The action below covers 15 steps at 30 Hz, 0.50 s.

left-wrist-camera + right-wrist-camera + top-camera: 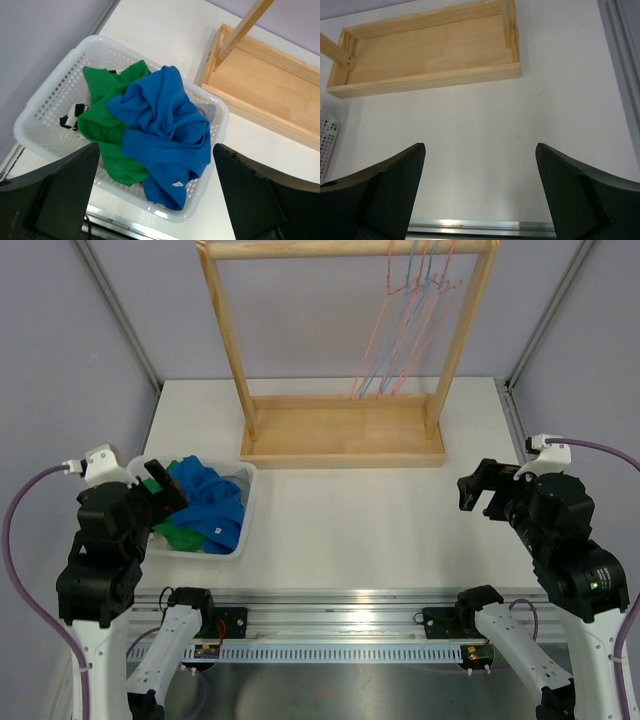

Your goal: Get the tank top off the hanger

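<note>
Several bare pink and blue hangers hang at the right end of the wooden rack's top bar; no garment is on them. A crumpled blue tank top lies in the white basket on a green garment; both also show in the left wrist view. My left gripper is open and empty high above the basket's left side. My right gripper is open and empty above bare table at the right, its fingers wide apart.
The wooden rack's tray base stands at the back centre of the white table, also in the right wrist view. A metal rail runs along the near edge. Grey walls close in both sides.
</note>
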Available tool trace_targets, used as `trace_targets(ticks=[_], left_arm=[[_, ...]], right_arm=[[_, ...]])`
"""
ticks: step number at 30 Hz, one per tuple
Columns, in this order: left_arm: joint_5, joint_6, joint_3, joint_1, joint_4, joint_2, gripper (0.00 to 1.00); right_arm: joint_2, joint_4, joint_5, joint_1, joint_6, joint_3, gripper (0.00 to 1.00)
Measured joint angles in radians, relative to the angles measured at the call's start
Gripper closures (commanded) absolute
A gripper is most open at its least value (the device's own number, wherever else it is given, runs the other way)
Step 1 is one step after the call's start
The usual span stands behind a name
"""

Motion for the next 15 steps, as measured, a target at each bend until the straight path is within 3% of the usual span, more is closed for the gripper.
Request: trace_targets(ticks=[6, 15], left_arm=[[-0.063, 0.045, -0.040, -0.067, -0.055, -0.184, 0.01], [-0.129, 0.079, -0.070, -0.139, -0.114, -0.314, 0.01]], right_arm=[[-0.047, -0.010, 0.063, 0.000, -0.003, -0.048, 0.01], [-0.203, -0.025, 0.069, 0.000, -0.019, -0.115, 0.00]])
